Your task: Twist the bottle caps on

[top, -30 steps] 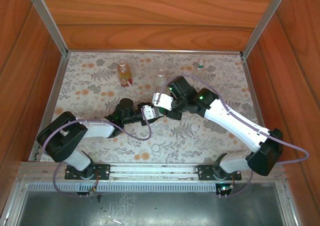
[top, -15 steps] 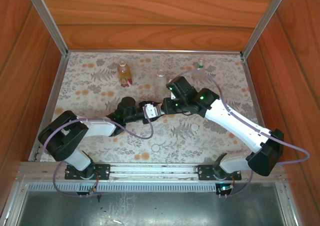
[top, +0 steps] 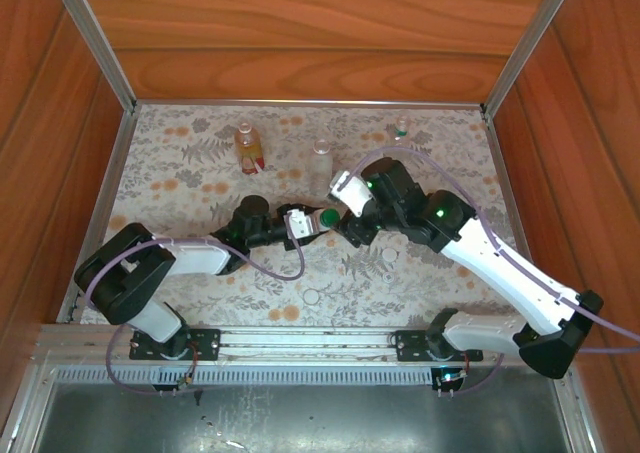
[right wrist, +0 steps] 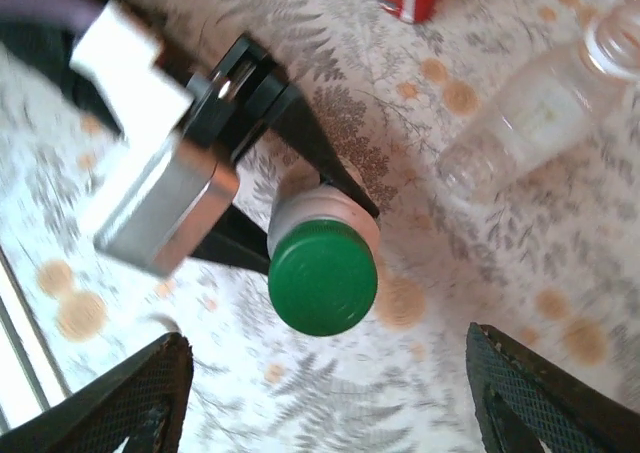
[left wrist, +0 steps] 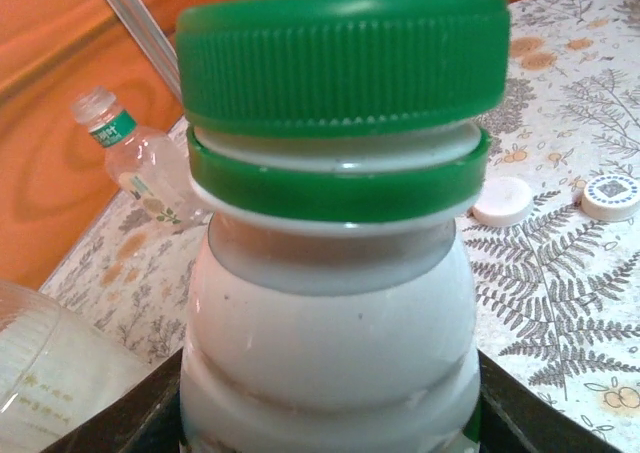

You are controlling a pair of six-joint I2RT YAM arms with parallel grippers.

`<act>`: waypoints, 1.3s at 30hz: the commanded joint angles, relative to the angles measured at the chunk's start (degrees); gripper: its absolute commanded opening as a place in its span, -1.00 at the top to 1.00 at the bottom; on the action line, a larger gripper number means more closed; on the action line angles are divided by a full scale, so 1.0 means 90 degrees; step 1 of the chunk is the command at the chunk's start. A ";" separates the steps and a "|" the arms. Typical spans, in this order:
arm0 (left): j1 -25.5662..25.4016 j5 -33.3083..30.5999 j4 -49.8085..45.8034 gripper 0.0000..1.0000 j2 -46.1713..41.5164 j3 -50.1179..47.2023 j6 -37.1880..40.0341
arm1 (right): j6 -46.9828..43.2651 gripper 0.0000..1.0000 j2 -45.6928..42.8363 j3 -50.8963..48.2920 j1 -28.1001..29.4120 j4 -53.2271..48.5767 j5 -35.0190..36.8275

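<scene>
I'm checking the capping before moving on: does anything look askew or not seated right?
Yes. The dark green ribbed plastic cap on the white plastic bottle, gripped by the left gripper, seems slightly tilted. A strip of white thread shows above the green collar ring. It looks not fully screwed down.

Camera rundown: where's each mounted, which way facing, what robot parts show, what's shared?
Top external: fixed above and behind the bases, looking down on the table; both arms, left gripper, right gripper.
Left wrist: on the left arm, looks along the left fingers at the white bottle they grip.
Right wrist: on the right arm, looks down at the green cap; the right fingers, open, at the lower corners.
Shared: all three show the green cap.
</scene>
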 commanded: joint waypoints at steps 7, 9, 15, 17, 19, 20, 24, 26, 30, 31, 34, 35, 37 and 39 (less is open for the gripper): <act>-0.0026 0.0297 0.0086 0.02 -0.0306 -0.0101 0.0100 | -0.3456 -0.33 0.0577 0.0084 0.0050 -0.0278 -0.0217; -0.0027 0.0312 0.0077 0.02 -0.0319 -0.0101 0.0105 | -0.3461 -0.26 0.0700 0.0102 0.0052 -0.0230 -0.0245; -0.0028 0.0340 0.0049 0.02 -0.0337 -0.0120 0.0117 | -0.3420 -0.12 0.0969 0.0281 0.0043 -0.0268 -0.0509; -0.0030 0.0338 0.0040 0.02 -0.0337 -0.0120 0.0124 | -0.3408 -0.15 0.0976 0.0321 0.0040 -0.0251 -0.0457; -0.0027 0.0325 0.0031 0.02 -0.0337 -0.0121 0.0128 | -0.3420 -0.20 0.0947 0.0332 0.0038 -0.0196 -0.0387; -0.0023 0.0329 0.0032 0.02 -0.0343 -0.0118 0.0124 | -0.3437 -0.22 0.0942 0.0326 0.0041 -0.0190 -0.0391; -0.0027 0.0327 0.0025 0.02 -0.0357 -0.0120 0.0133 | -0.3403 -0.15 0.1013 0.0406 0.0043 -0.0225 -0.0545; -0.0024 0.0326 0.0013 0.02 -0.0357 -0.0120 0.0149 | -0.3373 -0.07 0.1090 0.0437 0.0042 -0.0257 -0.0602; -0.0032 0.0309 0.0001 0.02 -0.0328 -0.0130 0.0156 | -0.3352 0.07 0.1175 0.0503 0.0042 -0.0343 -0.0691; -0.0031 0.0311 -0.0001 0.02 -0.0330 -0.0130 0.0159 | -0.3326 0.08 0.1172 0.0501 0.0043 -0.0347 -0.0723; -0.0023 0.0309 -0.0001 0.02 -0.0354 -0.0120 0.0158 | -0.3253 0.14 0.1193 0.0478 0.0041 -0.0347 -0.0740; -0.0027 0.0299 -0.0002 0.02 -0.0365 -0.0120 0.0156 | -0.3190 0.18 0.1207 0.0456 0.0038 -0.0347 -0.0746; -0.0020 0.0251 -0.0002 0.02 -0.0412 -0.0110 0.0148 | -0.2971 0.25 0.1226 0.0408 0.0040 -0.0283 -0.0717; -0.0029 0.0170 -0.0003 0.02 -0.0444 -0.0101 0.0126 | -0.2278 0.42 0.1225 0.0331 0.0036 -0.0033 -0.0557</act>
